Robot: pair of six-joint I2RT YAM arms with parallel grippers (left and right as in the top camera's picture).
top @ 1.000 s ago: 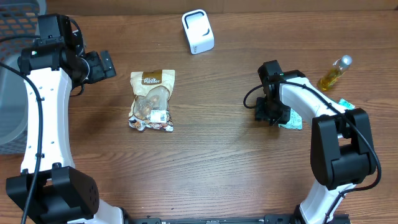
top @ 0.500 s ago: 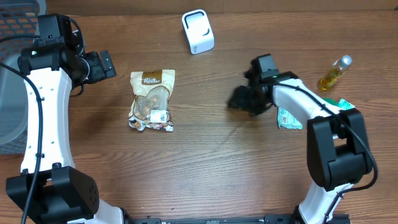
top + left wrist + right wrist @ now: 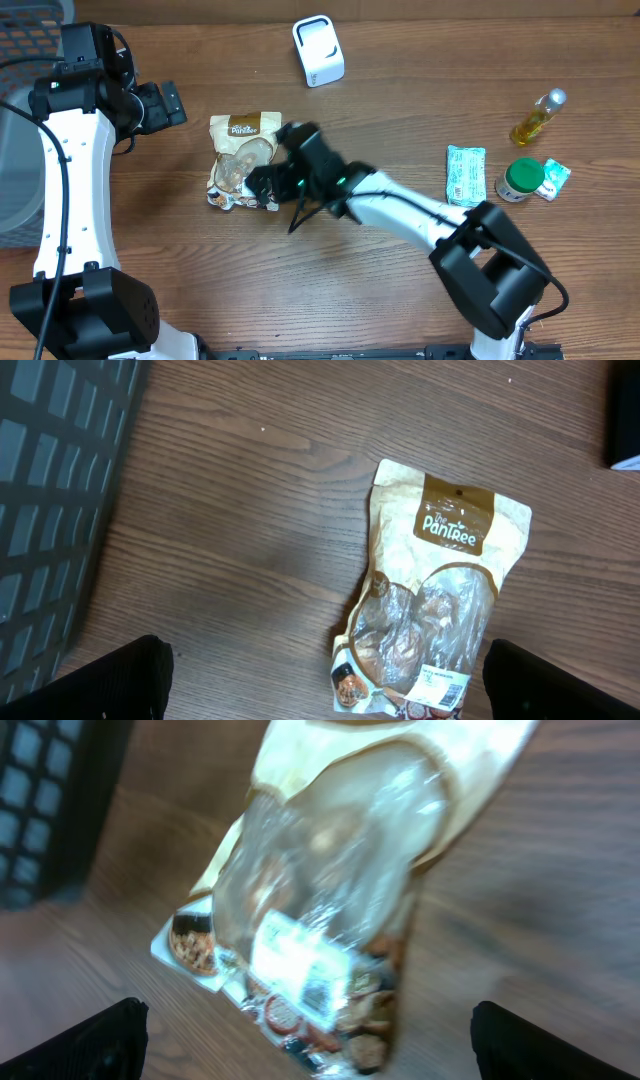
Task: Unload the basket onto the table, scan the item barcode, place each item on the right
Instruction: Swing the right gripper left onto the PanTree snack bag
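The item, a tan snack bag [image 3: 243, 150] with a clear window, lies flat left of centre. It is in the lower right part of the left wrist view [image 3: 440, 590], and a white barcode label [image 3: 441, 682] faces up at its lower end. In the right wrist view the bag [image 3: 340, 890] is blurred, its label [image 3: 300, 965] between the fingers. My right gripper [image 3: 268, 182] [image 3: 325, 1045] hangs open and empty over the bag's lower end. Off to the bag's left, my left gripper [image 3: 176, 103] [image 3: 330, 685] is open and empty. A white scanner [image 3: 318, 50] stands at the back.
A grey plastic basket [image 3: 25, 30] [image 3: 50, 510] sits at the far left. On the right lie a green packet [image 3: 465, 175], a green-lidded jar [image 3: 520, 180], another packet [image 3: 555, 172] and a yellow bottle [image 3: 538, 118].
My right arm left the green packet on the right and swung left across the table to the snack bag, its jaws opening wide. The left arm has not moved.
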